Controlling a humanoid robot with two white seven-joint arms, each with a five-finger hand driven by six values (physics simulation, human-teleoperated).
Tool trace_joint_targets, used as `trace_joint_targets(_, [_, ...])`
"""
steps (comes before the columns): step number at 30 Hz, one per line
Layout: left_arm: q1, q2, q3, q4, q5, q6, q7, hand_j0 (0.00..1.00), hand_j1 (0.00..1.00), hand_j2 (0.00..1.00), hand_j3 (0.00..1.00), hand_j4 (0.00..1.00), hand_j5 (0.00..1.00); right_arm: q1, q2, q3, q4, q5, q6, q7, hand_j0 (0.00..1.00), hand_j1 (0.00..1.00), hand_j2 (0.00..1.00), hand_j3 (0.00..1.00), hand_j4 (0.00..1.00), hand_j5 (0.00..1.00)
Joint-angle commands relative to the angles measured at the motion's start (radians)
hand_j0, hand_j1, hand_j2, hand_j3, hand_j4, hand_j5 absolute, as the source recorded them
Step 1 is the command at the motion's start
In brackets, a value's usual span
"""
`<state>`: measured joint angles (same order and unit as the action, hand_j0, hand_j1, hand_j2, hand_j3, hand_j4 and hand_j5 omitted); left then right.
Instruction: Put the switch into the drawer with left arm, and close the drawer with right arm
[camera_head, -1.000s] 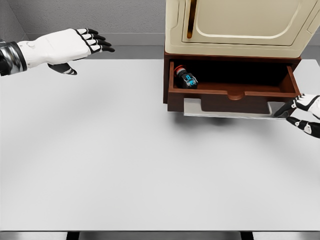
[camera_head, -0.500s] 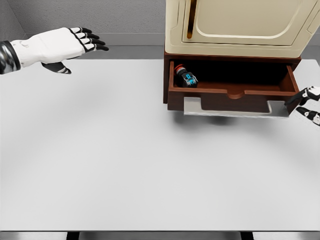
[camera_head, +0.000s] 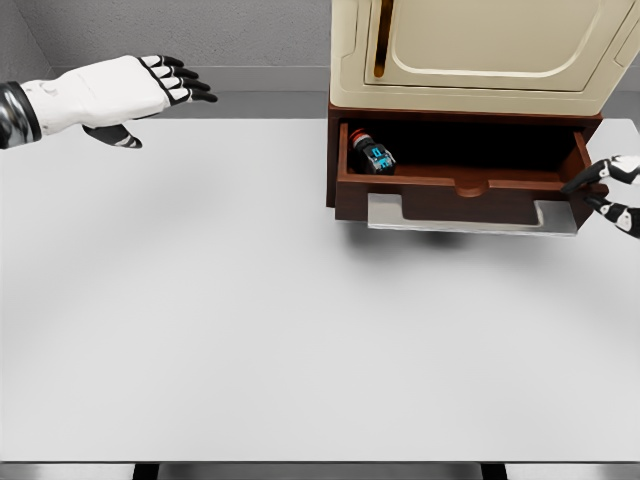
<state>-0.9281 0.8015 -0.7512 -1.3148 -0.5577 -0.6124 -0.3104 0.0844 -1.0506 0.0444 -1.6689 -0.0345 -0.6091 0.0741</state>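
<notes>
Your switch (camera_head: 372, 153) lies in the wooden drawer's (camera_head: 460, 190) left corner, far from the left robot hand (camera_head: 125, 92), fingers spread, empty.

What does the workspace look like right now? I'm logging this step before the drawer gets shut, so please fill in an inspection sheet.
Surface: white table, bare apart from the cabinet.
Job's things: switch lies in the left end of the open drawer; the drawer is pulled out of the brown cabinet.
Clutter: nothing seen.
Hands: left hand hovers over the table's far left, fingers spread, holding nothing. Right hand is at the drawer's right front corner, partly cut off by the picture's edge; contact cannot be told.
Cables: nothing seen.
Surroundings: cream appliance on top of the cabinet, grey wall behind.
</notes>
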Motion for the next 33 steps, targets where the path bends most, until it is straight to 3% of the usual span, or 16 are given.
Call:
trace_joint_targets(1, [0.000, 0.001, 0.001, 0.000, 0.005, 0.002, 0.001, 1.00, 1.00, 1.00, 1.00, 1.00, 1.00, 0.000, 0.000, 0.005, -0.003, 0.011, -0.002, 0.006, 0.53, 0.53, 0.53, 0.53, 0.53, 0.53])
trace_joint_targets(8, [0.000, 0.002, 0.003, -0.001, 0.009, 0.002, 0.001, 1.00, 1.00, 1.00, 1.00, 1.00, 1.00, -0.002, -0.008, -0.032, -0.057, -0.002, -0.002, 0.006, 0.52, 0.52, 0.52, 0.52, 0.52, 0.52])
trace_joint_targets(18, [0.002, 0.004, 0.000, -0.003, 0.005, 0.002, 0.001, 1.00, 1.00, 1.00, 1.00, 1.00, 1.00, 0.090, -0.012, -0.035, -0.098, -0.007, -0.002, 0.006, 0.51, 0.51, 0.51, 0.51, 0.51, 0.51])
trace_joint_targets(24, [0.002, 0.004, 0.001, -0.001, 0.009, 0.002, 0.001, 1.00, 1.00, 1.00, 1.00, 1.00, 1.00, 0.115, -0.009, -0.035, -0.072, -0.007, -0.002, 0.006, 0.53, 0.53, 0.53, 0.53, 0.53, 0.53])
trace_joint_targets(29, [0.002, 0.004, 0.001, -0.001, 0.007, 0.002, 0.001, 1.00, 1.00, 1.00, 1.00, 1.00, 1.00, 0.095, -0.005, -0.035, 0.009, -0.008, -0.002, 0.006, 0.54, 0.54, 0.54, 0.54, 0.54, 0.54])
trace_joint_targets(33, [0.002, 0.004, 0.001, 0.000, 0.007, 0.002, 0.001, 1.00, 1.00, 1.00, 1.00, 1.00, 1.00, 0.095, -0.003, -0.035, 0.011, -0.005, -0.002, 0.006, 0.53, 0.53, 0.53, 0.53, 0.53, 0.53])
